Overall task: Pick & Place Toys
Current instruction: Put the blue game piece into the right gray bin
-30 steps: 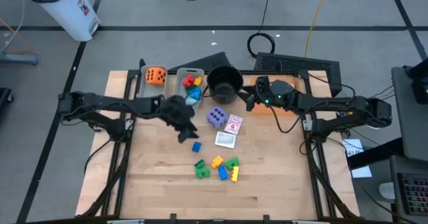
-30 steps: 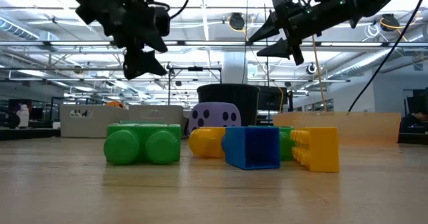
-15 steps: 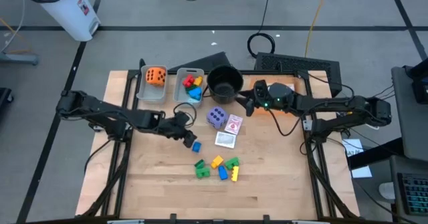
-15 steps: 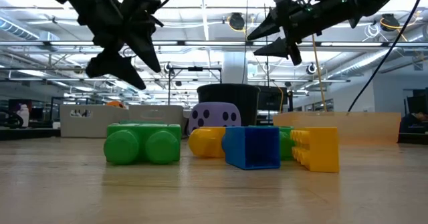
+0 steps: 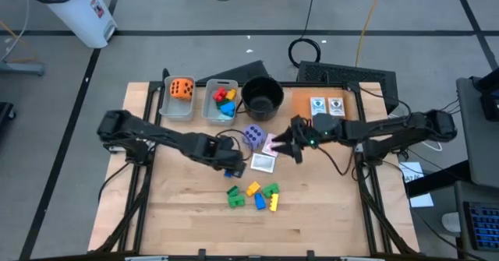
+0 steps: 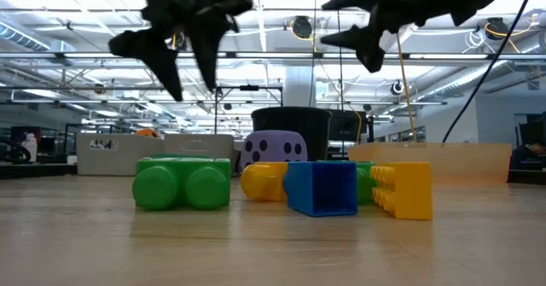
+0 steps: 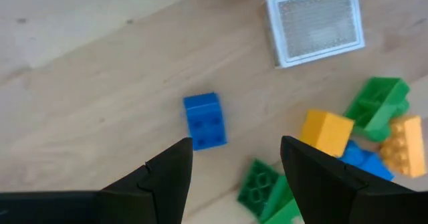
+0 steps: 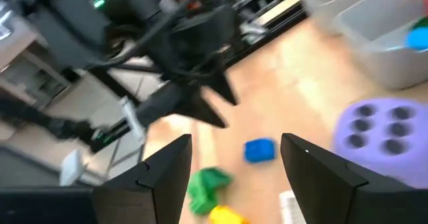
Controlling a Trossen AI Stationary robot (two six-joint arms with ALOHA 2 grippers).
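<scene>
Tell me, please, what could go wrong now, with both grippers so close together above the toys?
1. The left gripper and right gripper, both open, hover near each other; they might collide.
2. The lone blue block lies near the white-edged card; a descending finger could nudge either one.

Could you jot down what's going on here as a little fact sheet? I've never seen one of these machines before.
Setting: wooden table, two dark arms
Left gripper: open, above the lone blue plastic block
Right gripper: open, over the white-edged picture cards
Purple die: on the table beside the cards
Loose pile: green, yellow, blue blocks
Grey bins: orange die in one; red, blue, yellow blocks in the other
Round black pot: beside the bins
</scene>
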